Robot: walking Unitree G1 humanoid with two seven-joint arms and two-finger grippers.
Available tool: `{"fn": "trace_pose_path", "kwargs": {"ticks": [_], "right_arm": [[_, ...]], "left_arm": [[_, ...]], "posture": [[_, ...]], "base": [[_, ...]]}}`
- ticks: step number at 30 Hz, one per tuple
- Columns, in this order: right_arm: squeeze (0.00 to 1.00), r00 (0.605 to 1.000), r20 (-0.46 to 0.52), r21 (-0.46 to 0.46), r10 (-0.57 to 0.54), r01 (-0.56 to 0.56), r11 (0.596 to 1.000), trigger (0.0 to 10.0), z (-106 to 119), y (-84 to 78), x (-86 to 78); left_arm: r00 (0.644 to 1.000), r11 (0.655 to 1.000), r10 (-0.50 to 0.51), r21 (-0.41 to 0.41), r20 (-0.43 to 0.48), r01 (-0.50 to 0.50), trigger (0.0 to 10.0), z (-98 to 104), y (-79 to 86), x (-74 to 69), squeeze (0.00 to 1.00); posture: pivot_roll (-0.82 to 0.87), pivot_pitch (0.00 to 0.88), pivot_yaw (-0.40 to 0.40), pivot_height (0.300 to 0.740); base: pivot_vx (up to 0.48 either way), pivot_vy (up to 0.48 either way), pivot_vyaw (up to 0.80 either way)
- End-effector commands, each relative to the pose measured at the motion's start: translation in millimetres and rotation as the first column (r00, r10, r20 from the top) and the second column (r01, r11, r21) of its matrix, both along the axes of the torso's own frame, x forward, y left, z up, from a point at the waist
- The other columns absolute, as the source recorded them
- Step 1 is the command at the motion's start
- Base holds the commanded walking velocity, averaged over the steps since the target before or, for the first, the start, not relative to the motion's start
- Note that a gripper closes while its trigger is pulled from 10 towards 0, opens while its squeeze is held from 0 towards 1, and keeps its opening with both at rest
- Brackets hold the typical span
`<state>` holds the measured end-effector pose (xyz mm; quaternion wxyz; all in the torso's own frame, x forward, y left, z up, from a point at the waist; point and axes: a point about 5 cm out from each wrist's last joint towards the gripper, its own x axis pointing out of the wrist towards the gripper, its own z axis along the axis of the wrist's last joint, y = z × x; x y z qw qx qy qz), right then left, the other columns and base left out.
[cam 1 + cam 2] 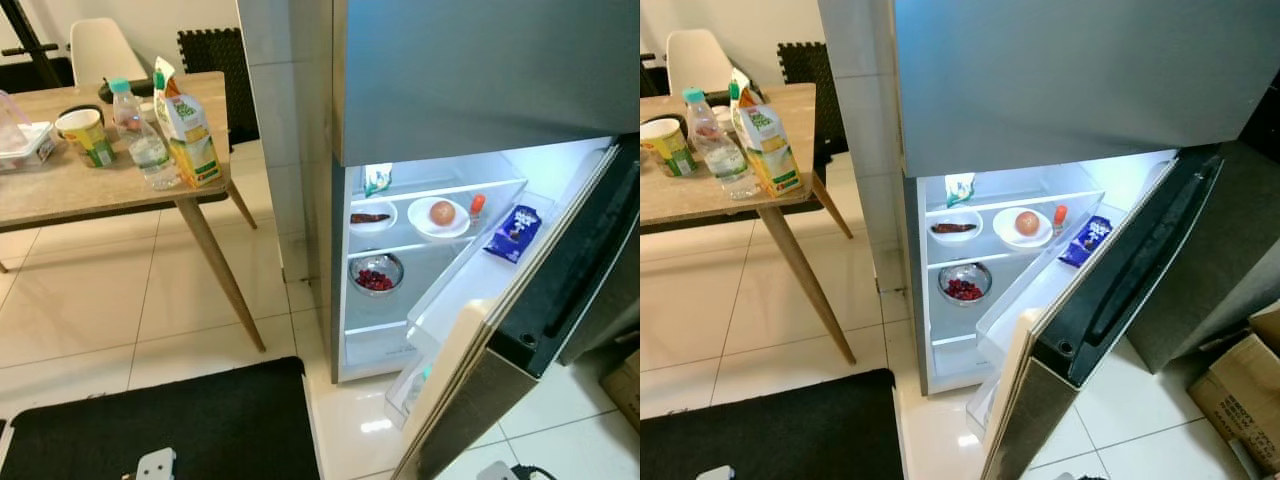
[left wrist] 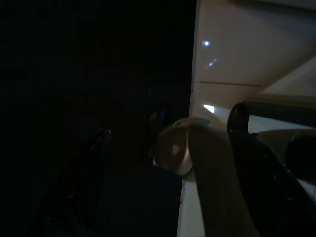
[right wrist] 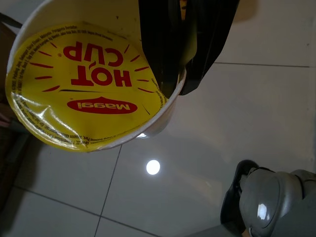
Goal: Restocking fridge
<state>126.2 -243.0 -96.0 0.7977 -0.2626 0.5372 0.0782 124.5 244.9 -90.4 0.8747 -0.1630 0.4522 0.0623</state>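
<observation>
Yellow-lidded white noodle cup (image 3: pixel 94 89) sits clamped in the right tool (image 3: pixel 185 44), its black fingers (image 3: pixel 163 54) pinching the rim, held low over the glossy white floor tiles (image 3: pixel 212 128). The left tool hangs in deep shade; I cannot tell whether it is apart or together. Ahead, the steel-grey fridge (image 1: pixel 480 80) stands with its lower door (image 1: pixel 520 310) swung wide. Its shelves carry a white bowl with a round fruit (image 1: pixel 441 214), a small dish (image 1: pixel 372 217) and a steel bowl of red berries (image 1: pixel 376 274); a blue packet (image 1: pixel 513 233) lies in the door rack. To the left, the wooden desk (image 1: pixel 90 185) bears a juice carton (image 1: pixel 187 125), a water bottle (image 1: pixel 143 136) and another cup (image 1: pixel 87 134).
</observation>
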Motion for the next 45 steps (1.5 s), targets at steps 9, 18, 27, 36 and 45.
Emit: {"fn": "trace_pose_path", "kwargs": {"ticks": [9,18,27,36,45], "right_arm": [[0.00,1.000,-0.024,0.011,0.000,0.000,1.000,10.0,-1.8,3.0,-2.3],[0.00,1.000,-0.031,0.012,-0.002,0.002,1.000,10.0,-1.3,1.7,-1.5],[0.00,0.999,-0.037,0.017,-0.004,0.005,1.000,10.0,-1.3,1.6,-1.4],[0.00,0.999,-0.043,0.022,-0.004,0.005,1.000,10.0,-1.5,1.7,-1.8],[0.00,0.999,-0.049,0.026,-0.001,0.003,1.000,10.0,-1.8,2.1,-2.7]], "left_arm": [[0.999,1.000,0.001,-0.011,-0.043,-0.002,10.0,-6.7,-10.3,-10.1,0.00],[0.999,1.000,-0.004,-0.016,-0.038,0.004,10.0,-7.0,-13.7,-8.6,0.00],[0.999,1.000,-0.005,-0.021,-0.035,0.005,10.0,-7.1,-15.7,-6.9,0.00],[0.999,1.000,0.000,-0.025,-0.037,-0.001,10.0,-7.6,-17.1,-7.5,0.00],[0.999,1.000,0.004,-0.028,-0.040,-0.005,10.0,-8.3,-18.3,-8.5,0.00]], "posture": [[-0.09,0.060,-0.008,0.740],[-0.09,0.050,-0.012,0.740],[-0.09,0.051,-0.010,0.740],[-0.09,0.053,-0.012,0.740],[-0.10,0.052,-0.014,0.740]], "base": [[-0.287,0.000,0.00],[-0.301,0.000,0.00],[-0.338,0.000,0.00],[-0.379,0.000,0.00],[-0.390,0.000,0.00]]}}
